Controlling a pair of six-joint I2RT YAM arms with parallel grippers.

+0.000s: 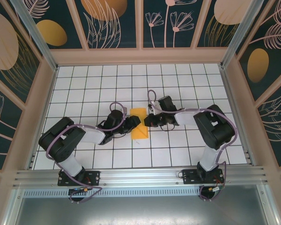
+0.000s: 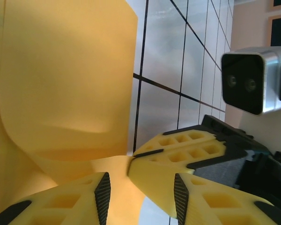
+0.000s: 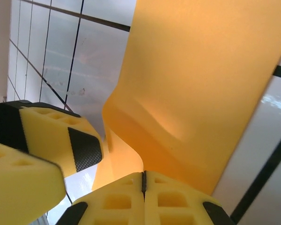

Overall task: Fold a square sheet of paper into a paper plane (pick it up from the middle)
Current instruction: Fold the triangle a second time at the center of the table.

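Observation:
The square sheet of paper (image 1: 139, 123) lies mid-table, orange-yellow, bowed up along its middle. My right gripper (image 1: 148, 120) comes at it from the right and is shut on a raised pinch of the paper's middle. In the right wrist view the closed fingertips (image 3: 143, 174) meet where the paper (image 3: 196, 84) curls up. My left gripper (image 1: 132, 124) is at the sheet's left side. Its jaws (image 2: 140, 182) stand open, straddling the paper ridge (image 2: 65, 84) and the right gripper's tip (image 2: 131, 158). One left finger (image 3: 82, 147) sits beside the pinch.
The white gridded table (image 1: 131, 79) is walled by painted panels on three sides. An aluminium rail (image 1: 140, 176) runs along the near edge by both arm bases. The right wrist's camera housing (image 2: 246, 82) hangs close above the left fingers.

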